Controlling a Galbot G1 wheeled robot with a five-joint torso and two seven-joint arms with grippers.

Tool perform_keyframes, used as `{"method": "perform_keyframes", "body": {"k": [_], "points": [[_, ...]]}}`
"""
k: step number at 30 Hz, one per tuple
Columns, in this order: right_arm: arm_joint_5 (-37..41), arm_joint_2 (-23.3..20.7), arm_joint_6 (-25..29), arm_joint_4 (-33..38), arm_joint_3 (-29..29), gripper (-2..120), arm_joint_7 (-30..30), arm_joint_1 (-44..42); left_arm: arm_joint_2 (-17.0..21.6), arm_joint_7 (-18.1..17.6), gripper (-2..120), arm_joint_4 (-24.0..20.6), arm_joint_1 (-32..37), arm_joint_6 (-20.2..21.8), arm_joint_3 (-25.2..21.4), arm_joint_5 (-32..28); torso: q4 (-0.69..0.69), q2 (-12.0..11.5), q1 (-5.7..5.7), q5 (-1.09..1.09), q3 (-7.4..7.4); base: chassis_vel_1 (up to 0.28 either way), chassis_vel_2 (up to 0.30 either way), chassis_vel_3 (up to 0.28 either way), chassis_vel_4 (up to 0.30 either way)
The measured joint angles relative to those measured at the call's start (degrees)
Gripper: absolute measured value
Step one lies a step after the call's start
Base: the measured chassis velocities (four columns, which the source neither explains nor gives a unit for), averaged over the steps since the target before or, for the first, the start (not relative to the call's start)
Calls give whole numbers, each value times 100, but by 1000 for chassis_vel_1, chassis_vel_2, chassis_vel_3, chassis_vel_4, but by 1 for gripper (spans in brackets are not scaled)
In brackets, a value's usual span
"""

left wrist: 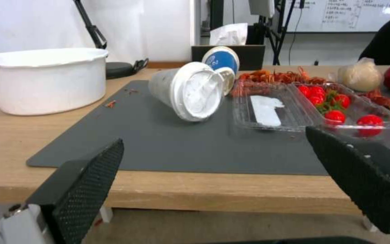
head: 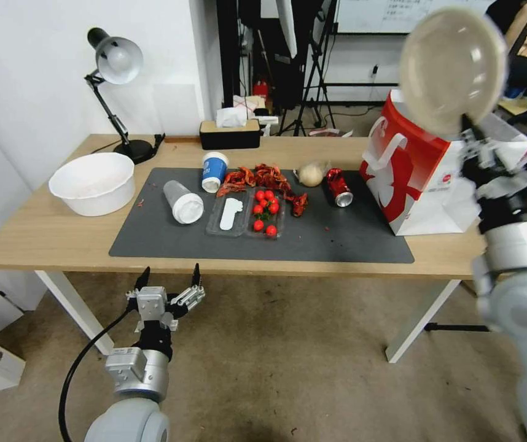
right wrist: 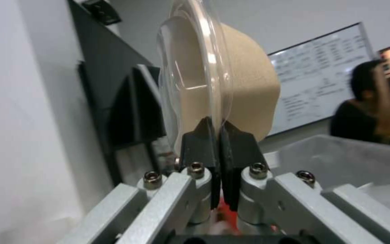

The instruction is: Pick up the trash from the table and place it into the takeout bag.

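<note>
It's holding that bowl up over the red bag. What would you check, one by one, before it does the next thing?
1. Grip on the beige paper bowl: ok. The right gripper is pinched shut on its rim.
2. Bowl above the takeout bag: ok in the head view, where the bowl is seen over the bag's top; exact alignment cannot tell.
3. Bag standing upright on the table: ok.
4. Bag mouth open wide enough: cannot tell; the bowl and arm cover it.
5. Left gripper out of the way: ok. It is open, below the table's near edge.
6. Other trash left: the crushed red can lies on the mat beside the bag.
</note>
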Motion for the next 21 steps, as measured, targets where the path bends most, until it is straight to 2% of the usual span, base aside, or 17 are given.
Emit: {"method": "perform_keyframes", "body": {"k": [6,10,20,21], "points": [[-20,-451,-259,-431,37,0,524,439,-29,22,100,1,21,-21,42,38,-1,0,0,-1,0,0,0,0,0],[-4,-765,-461,-906,-241,0,962,905,-52,38,100,1,31,-33,57,62,1,0,0,-2,0,0,0,0,0],[79,-843,-753,-1551,-595,0,1267,1328,-64,44,100,-1,48,-77,24,65,0,0,0,-1,0,0,0,0,0],[102,-834,-777,-1607,-623,4,1277,1371,-70,45,100,-1,45,-79,22,65,0,0,0,-2,0,0,0,0,0]]}}
